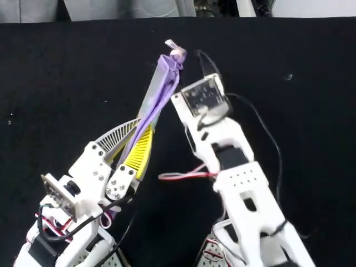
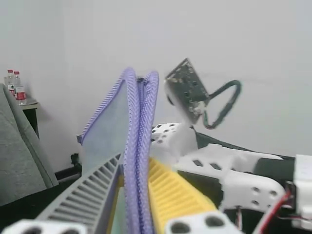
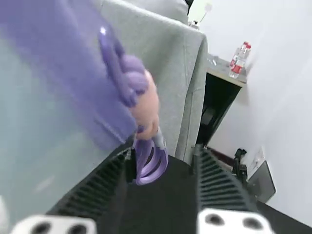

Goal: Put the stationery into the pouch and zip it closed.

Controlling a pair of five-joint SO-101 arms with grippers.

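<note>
Black table (image 1: 311,139), with the pouch (image 1: 161,83) held aloft above it.
My left gripper (image 1: 133,143) clamps the pouch, whose long axis runs away from it; the zipper pull (image 3: 146,163) sits between the spread fingers of my right gripper (image 3: 163,156).

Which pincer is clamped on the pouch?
The left pincer, with yellow and grey fingers squeezing the purple pouch; the black-fingered right pincer stands open.
</note>
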